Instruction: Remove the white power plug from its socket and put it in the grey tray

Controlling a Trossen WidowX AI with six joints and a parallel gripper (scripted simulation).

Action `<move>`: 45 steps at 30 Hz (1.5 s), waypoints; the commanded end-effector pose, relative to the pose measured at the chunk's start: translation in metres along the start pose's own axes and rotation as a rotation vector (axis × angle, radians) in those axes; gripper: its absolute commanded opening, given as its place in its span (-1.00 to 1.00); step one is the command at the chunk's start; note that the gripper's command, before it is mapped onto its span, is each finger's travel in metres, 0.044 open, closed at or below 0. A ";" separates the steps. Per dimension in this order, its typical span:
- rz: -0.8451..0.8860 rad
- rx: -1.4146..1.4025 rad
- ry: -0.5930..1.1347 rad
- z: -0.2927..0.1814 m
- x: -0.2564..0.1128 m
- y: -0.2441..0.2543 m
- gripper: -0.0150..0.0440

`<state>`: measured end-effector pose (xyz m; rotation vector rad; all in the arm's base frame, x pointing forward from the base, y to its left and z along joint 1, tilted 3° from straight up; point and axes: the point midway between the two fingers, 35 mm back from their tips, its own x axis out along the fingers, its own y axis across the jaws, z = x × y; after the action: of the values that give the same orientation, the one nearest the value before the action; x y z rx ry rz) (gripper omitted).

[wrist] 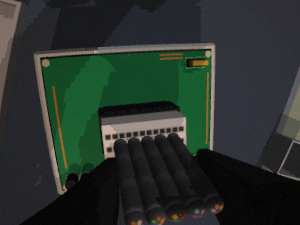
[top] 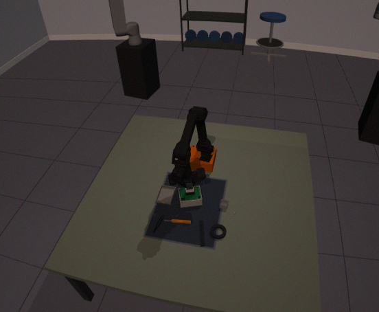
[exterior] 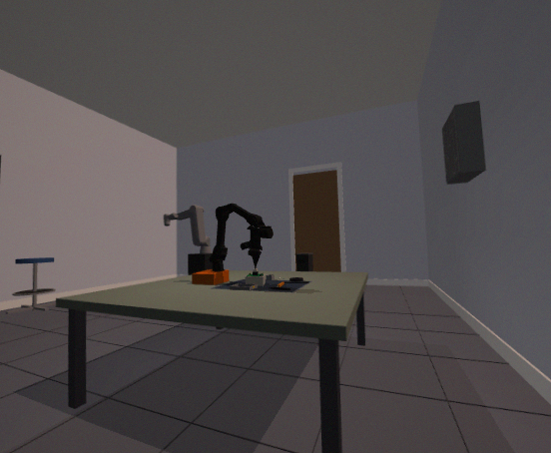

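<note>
Top view: blk arm stands on orange base block at far side of the mat. Upper arm rises, elbow high, forearm slopes down twd the board; gripper right over the green circuit bd. White plug is near the middle of the bd, under the gripper. Grey tray just beside bd, on its left in this view, apart from it. Orange-handled screwdriver nearer the cam on the dark mat; blk ring by the mat's edge.

Ext view: arm arched, elbow up, wrist bent so the gripper pts abt straight down, tips at the bd. Plug too small to make out well here.

Wrist view: gripper fingers come in from both lower sides, clamped on the plug, its thick dk cables running between them twd the cam. Plug sits at the blk socket on the bd; can't tell how far in. Tray edge shows upper L, w/ plug well outside it.
</note>
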<state>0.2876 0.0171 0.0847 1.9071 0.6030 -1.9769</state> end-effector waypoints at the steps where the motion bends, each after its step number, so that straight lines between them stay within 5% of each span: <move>1: 0.074 0.011 0.017 0.001 -0.010 -0.002 -0.49; 10: 0.261 0.012 0.016 0.001 -0.009 -0.018 -0.49; 25: -0.012 0.010 0.017 0.001 -0.017 0.005 -0.49; 38: 0.249 0.012 0.016 0.001 -0.016 -0.018 -0.49; 45: 0.193 0.012 0.016 0.001 -0.019 -0.014 -0.49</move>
<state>0.2820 0.0254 0.0959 1.8923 0.3392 -1.8458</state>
